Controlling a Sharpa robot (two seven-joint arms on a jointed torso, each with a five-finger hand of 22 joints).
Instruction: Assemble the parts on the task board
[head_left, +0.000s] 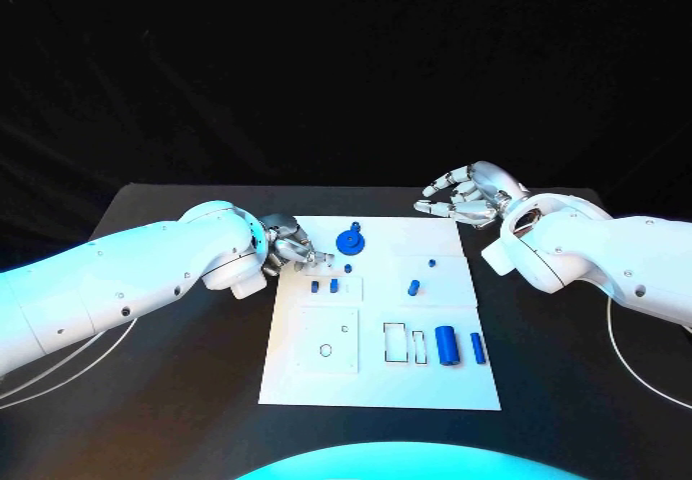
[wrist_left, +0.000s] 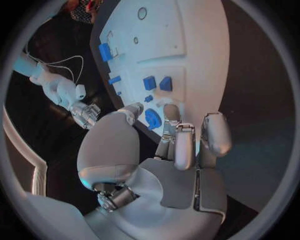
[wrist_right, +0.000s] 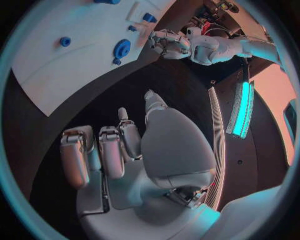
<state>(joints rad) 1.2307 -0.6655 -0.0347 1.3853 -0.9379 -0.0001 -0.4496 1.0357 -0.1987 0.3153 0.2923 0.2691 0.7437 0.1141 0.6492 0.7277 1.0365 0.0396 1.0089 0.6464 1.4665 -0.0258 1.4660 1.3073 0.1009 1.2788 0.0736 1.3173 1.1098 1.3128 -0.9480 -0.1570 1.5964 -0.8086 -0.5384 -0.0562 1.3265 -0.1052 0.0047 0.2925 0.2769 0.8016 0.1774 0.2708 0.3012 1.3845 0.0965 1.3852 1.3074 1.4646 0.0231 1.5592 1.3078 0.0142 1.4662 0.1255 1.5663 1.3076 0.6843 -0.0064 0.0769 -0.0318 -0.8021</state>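
Observation:
The white task board (head_left: 382, 385) lies in the middle of the black table. A round blue disc part (head_left: 351, 240) sits near its far edge, with a small blue peg (head_left: 349, 267) just in front of it. Two small blue blocks (head_left: 325, 286) stand in a raised plate. My left hand (head_left: 296, 250) hovers at the board's far left corner, fingers loosely bent and holding nothing; its fingertips (wrist_left: 170, 112) reach beside the disc (wrist_left: 152, 118). My right hand (head_left: 464, 195) hangs over the bare table beyond the far right corner, fingers (wrist_right: 100, 150) bent and apart, holding nothing.
More blue parts lie on the board's right half: two short pegs (head_left: 431, 264) (head_left: 414, 288), a thick cylinder (head_left: 447, 346) and a thin bar (head_left: 477, 347). Outlined slots (head_left: 397, 342) and a plate with a hole (head_left: 326, 350) sit at the near middle.

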